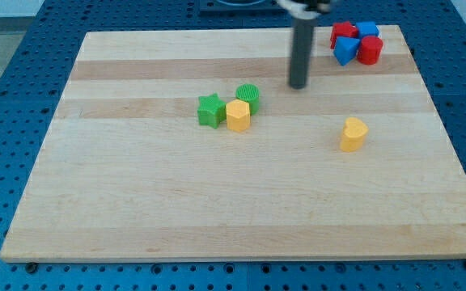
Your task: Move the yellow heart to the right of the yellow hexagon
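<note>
The yellow heart (353, 133) lies on the wooden board at the view's right of centre. The yellow hexagon (238, 115) lies left of it near the board's middle, touching a green star (210, 110) on its left and a green round block (248, 95) just above it. My tip (298, 85) stands above and to the left of the yellow heart, and to the right of the green round block, touching no block.
A cluster of two red blocks (344, 33) (370, 50) and two blue blocks (367, 30) (345, 50) sits at the board's top right corner. The board (136, 202) lies on a blue pegboard table (6, 81).
</note>
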